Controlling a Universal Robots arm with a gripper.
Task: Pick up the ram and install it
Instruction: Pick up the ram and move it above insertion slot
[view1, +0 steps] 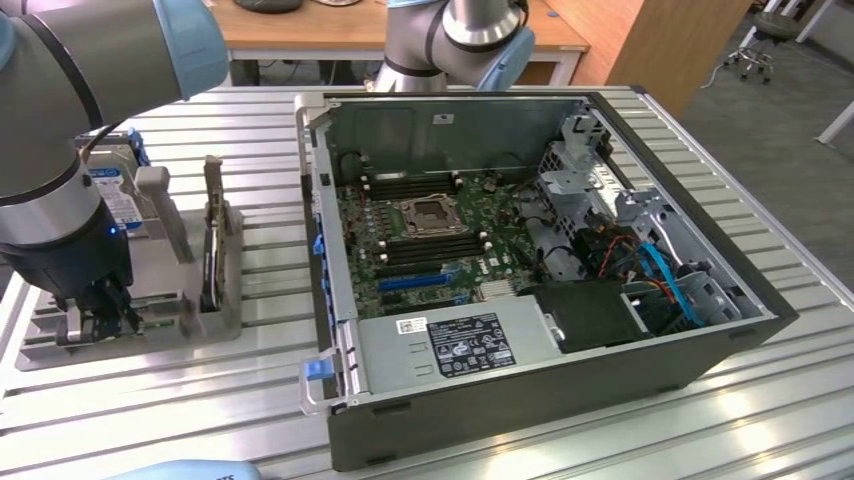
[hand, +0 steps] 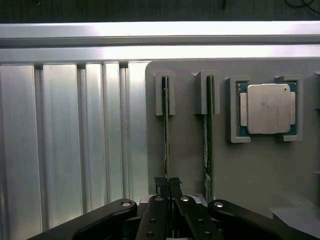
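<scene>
The ram (hand: 166, 135) is a thin green stick standing on edge in a slotted holder of the grey fixture (hand: 186, 150). My gripper (hand: 167, 187) is shut on its near end, with the black fingers (hand: 156, 210) pressed together around the board. In the exterior view the gripper (view1: 107, 315) reaches down into the fixture (view1: 187, 322) at the exterior view's left, apart from the open computer case (view1: 667, 360). The motherboard (view1: 441, 225) lies exposed inside the case, with dark memory slots beside the processor socket (view1: 430, 212).
A second thin board (hand: 208, 140) stands in the neighbouring holder, close to the held one. A square silver processor (hand: 265, 107) lies in a frame on the fixture. A hard drive with a blue label (view1: 114, 195) stands upright on the fixture. The table is ribbed aluminium (hand: 75, 140).
</scene>
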